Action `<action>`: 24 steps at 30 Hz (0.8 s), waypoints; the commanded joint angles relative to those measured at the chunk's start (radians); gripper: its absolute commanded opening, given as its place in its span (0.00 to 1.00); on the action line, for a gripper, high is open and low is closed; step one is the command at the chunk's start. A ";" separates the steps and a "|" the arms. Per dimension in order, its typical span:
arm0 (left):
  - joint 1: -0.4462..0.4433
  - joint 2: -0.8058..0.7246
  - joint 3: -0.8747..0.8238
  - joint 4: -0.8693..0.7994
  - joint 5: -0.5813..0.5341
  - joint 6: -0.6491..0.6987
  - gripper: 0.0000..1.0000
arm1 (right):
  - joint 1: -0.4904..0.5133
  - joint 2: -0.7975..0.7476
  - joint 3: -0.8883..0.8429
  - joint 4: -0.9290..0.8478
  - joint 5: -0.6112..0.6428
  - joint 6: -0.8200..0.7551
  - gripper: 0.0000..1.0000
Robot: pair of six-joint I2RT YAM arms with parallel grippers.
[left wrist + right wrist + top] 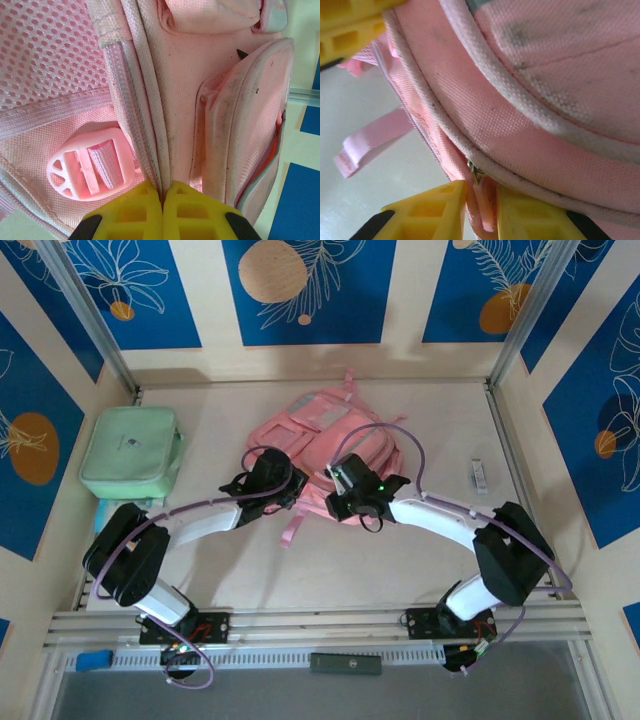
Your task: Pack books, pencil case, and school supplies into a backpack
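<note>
On a pale table [400, 570], right gripper [481, 200] pinches the limp pink backpack [330, 435] by a zipper pull and left gripper by its piped seam [150, 125], likely its firmest handhold.

The top external camera looks steeply down from above and behind the near edge of the table [350, 570], wide enough to take in all its edges. The wrist cameras sit very close against the pink backpack [312, 432], each looking out past its own fingers, the left claw [162, 197] and the right claw [481, 197]. All three views share the backpack's near part.
</note>
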 commanded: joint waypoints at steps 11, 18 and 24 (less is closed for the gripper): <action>0.017 -0.003 0.040 0.016 -0.003 0.022 0.00 | 0.019 0.005 0.043 0.057 0.098 -0.034 0.08; 0.064 0.005 0.046 -0.006 0.021 0.068 0.00 | 0.008 -0.086 0.038 -0.109 0.038 -0.044 0.02; 0.134 0.061 0.122 -0.046 0.107 0.172 0.00 | -0.012 -0.141 0.009 -0.235 -0.022 0.008 0.00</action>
